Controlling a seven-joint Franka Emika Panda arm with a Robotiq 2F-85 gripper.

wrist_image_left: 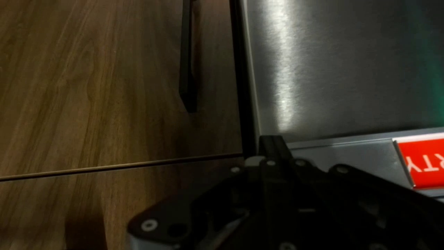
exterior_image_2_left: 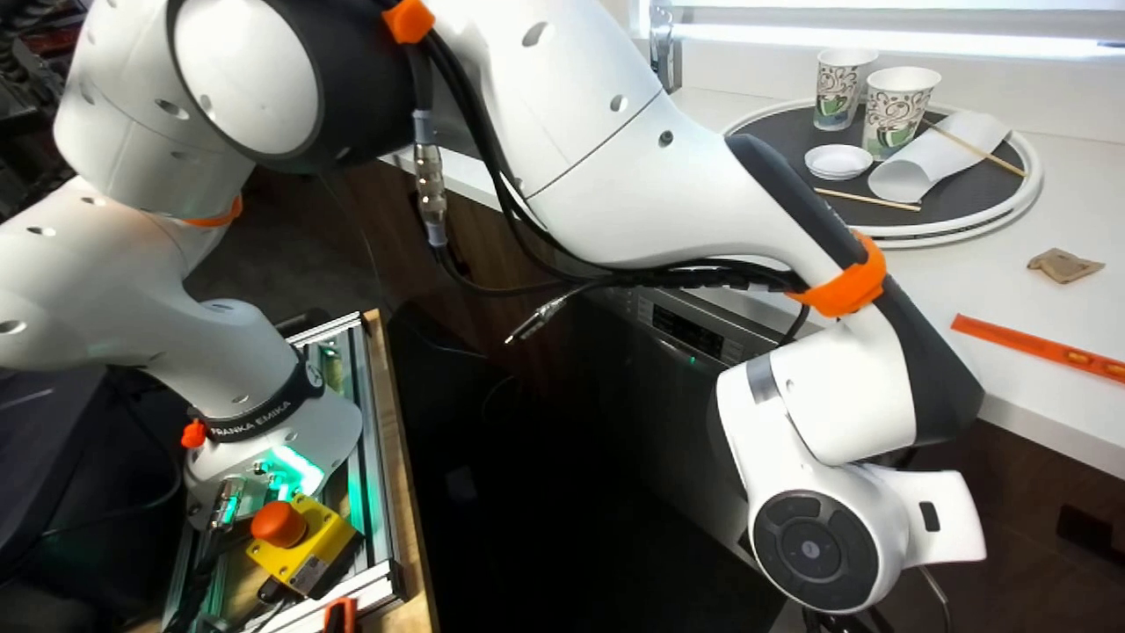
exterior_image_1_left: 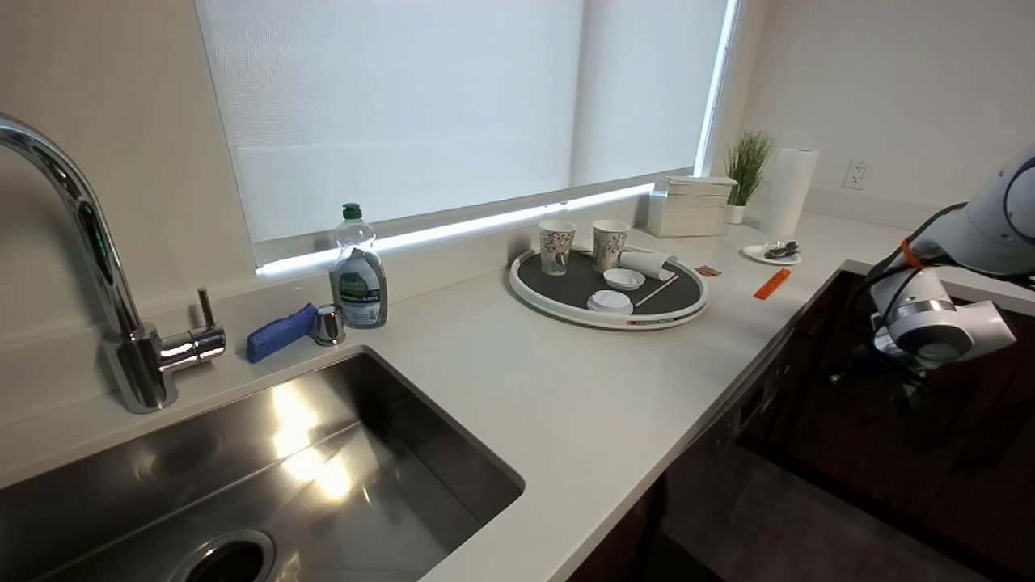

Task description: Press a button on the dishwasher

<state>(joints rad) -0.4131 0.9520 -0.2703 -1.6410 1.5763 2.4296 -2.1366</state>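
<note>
The dishwasher has a flat dark steel front (exterior_image_2_left: 633,413) under the counter in an exterior view. Its control strip (exterior_image_2_left: 690,330) with a dark display and a small green light runs along the top; the arm hides its right part. In the wrist view the steel front (wrist_image_left: 340,69) fills the upper right, with a grey strip (wrist_image_left: 350,158) and a red label (wrist_image_left: 425,163) with upside-down letters below it. No button can be made out there. My gripper (wrist_image_left: 272,142) is shut and empty, its tips over the dishwasher's corner beside the cabinet; contact cannot be told. It is hardly visible in both exterior views.
A brown wood cabinet (wrist_image_left: 104,86) with a black bar handle (wrist_image_left: 186,59) adjoins the dishwasher. The white counter (exterior_image_1_left: 566,388) overhangs it, carrying a round tray (exterior_image_1_left: 558,305) with cups and an orange level (exterior_image_1_left: 772,284). A steel sink (exterior_image_1_left: 267,453) is at the near end.
</note>
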